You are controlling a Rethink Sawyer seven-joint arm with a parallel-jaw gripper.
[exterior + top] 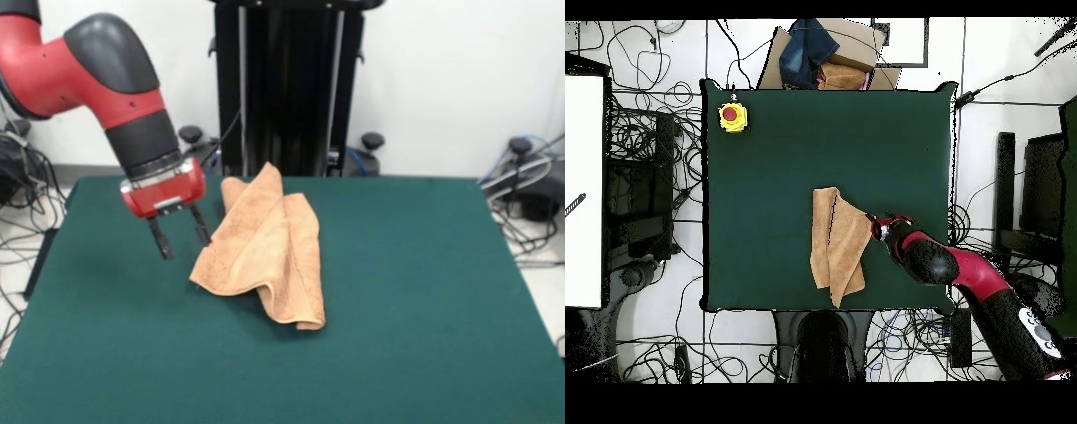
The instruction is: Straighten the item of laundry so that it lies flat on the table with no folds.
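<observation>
We see the hand towel [263, 249] bunched in overlapping folds at centre frame on the green table [424, 300], so flattening isn't done. Gripper [180, 236] hangs just left of it in the front view, fingers apart and empty, probably lined up to pinch the left edge. Overhead, the wrist hides the tips. Yellow e-stop button [732, 116] sits upper left.

The folded orange-tan terry-cloth towel [263, 252] hides its own lower layers and its label, the red and black arm [84, 66] runs off the front view's left and top edges, and overhead its body covers the gripper [877, 226].
</observation>
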